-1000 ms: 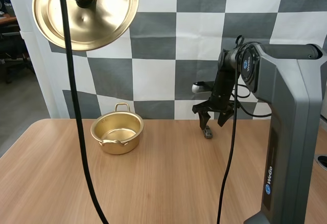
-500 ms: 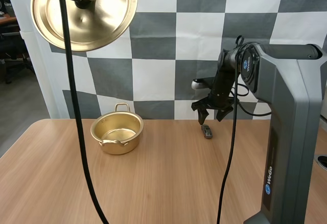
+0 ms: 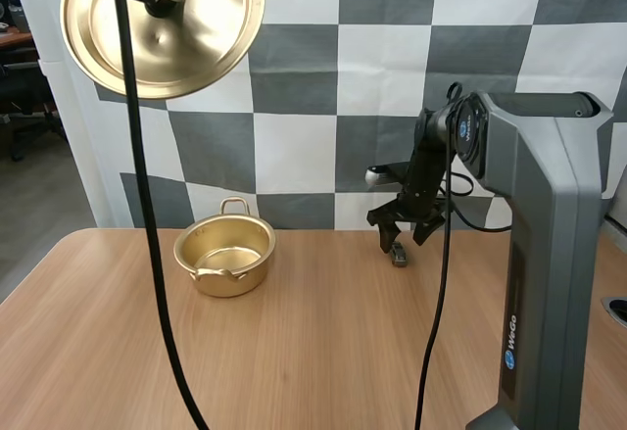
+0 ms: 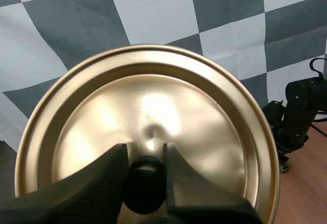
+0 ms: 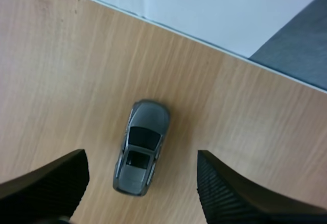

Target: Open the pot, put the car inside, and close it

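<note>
The gold pot (image 3: pixel 224 255) stands uncovered on the left half of the wooden table (image 3: pixel 313 352). High above it my left gripper (image 4: pixel 144 170) is shut on the black knob (image 4: pixel 144 183) of the gold lid (image 3: pixel 164 23), holding the lid (image 4: pixel 148 127) up in the air. A small grey toy car (image 5: pixel 140 146) rests on the table near its far edge. My right gripper (image 5: pixel 140 183) hovers open just over the car (image 3: pixel 398 253), one finger on each side, without touching it. In the high view that right gripper (image 3: pixel 404 222) hangs above the car.
The right arm's grey column (image 3: pixel 549 283) rises at the right side of the table. The table's far edge runs just behind the car. Bare wood lies between pot and car and across the front.
My right gripper moved slightly down and sideways over the car, still open. The lid, pot and car have stayed in place.
</note>
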